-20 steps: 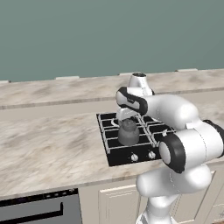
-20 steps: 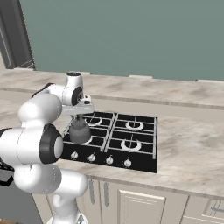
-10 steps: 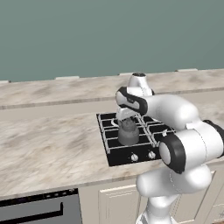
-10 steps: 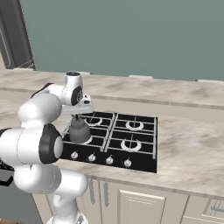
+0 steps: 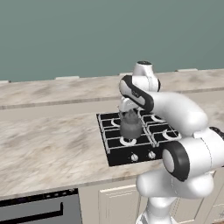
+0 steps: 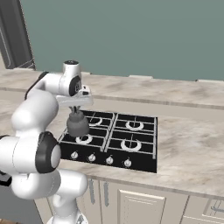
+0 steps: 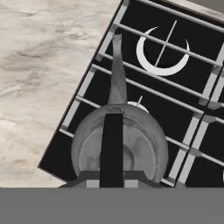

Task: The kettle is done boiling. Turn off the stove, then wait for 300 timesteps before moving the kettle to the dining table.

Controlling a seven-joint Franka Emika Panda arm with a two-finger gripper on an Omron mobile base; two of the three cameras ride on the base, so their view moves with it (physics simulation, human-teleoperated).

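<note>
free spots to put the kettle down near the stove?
Bare marble counter left of the stove, another patch to its right, and the raised ledge behind. Crowded: front-left burner, under the kettle and gripper.

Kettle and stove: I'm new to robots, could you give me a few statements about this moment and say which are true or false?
1. The gripper is shut on the kettle handle. True.
2. The kettle is over the stove. True.
3. The kettle lies tipped on its side. False: it is upright.
4. The kettle is red. False: it is dark grey.
5. The stove has four burners. True.
</note>
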